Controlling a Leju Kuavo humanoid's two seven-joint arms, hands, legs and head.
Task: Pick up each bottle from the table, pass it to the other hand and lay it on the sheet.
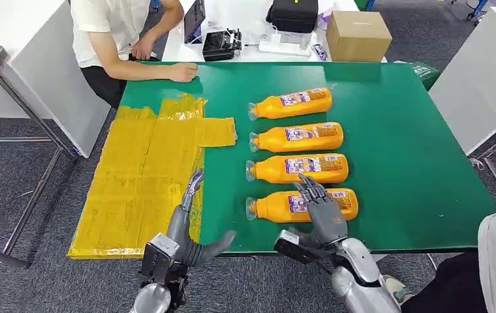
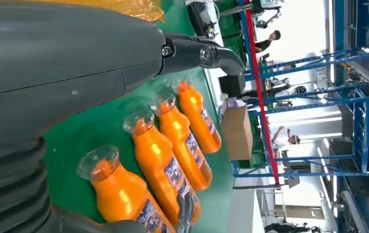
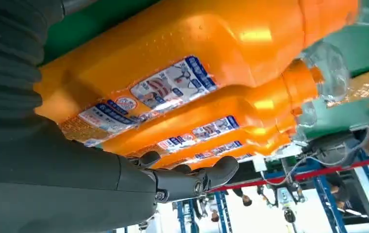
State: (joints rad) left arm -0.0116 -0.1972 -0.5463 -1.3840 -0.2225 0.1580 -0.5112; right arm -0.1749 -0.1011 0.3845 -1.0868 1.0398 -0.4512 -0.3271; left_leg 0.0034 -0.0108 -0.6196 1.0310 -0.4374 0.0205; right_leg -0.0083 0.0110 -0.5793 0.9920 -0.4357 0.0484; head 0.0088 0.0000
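Here my right hand (image 1: 322,210) hangs over the nearest bottle (image 1: 301,205), fingers spread above its label; whether they touch it I cannot tell, and nothing is gripped yet. From my right wrist that bottle (image 3: 182,63) lies just under the hand (image 3: 75,179), with the others lined up beyond it. My left hand (image 1: 190,228) sits at the table's near edge, wide and holding nothing, one finger over the sheet's (image 1: 141,176) edge and the thumb out toward the bottles. Four orange bottles lie on their sides in a row on the green table (image 1: 402,150), caps toward the yellow sheet: the second (image 1: 297,168), third (image 1: 297,137) and farthest (image 1: 291,103) rest apart from one another. The sheet lies to their left. A person's hand (image 1: 183,72) rests on the far table edge.
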